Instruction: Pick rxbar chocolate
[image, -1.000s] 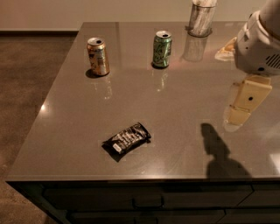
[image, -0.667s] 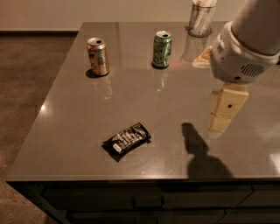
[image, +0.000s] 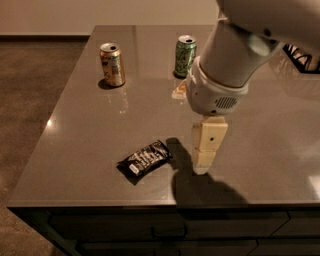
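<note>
Rxbar chocolate (image: 144, 159) just beside downward-pointing hand (image: 202, 168)

The scene is dim, with a warm brownish tone. Light seems to come from above: the gripper (image: 203, 165), hanging just right of the rxbar chocolate (image: 145, 158), throws a wide dark shadow on the table (image: 80, 145), spreading toward the front edge. Small glare spots shine on the table's left side. The wrapper glints, and the orange can (image: 112, 64) reflects faintly in the surface.
</note>
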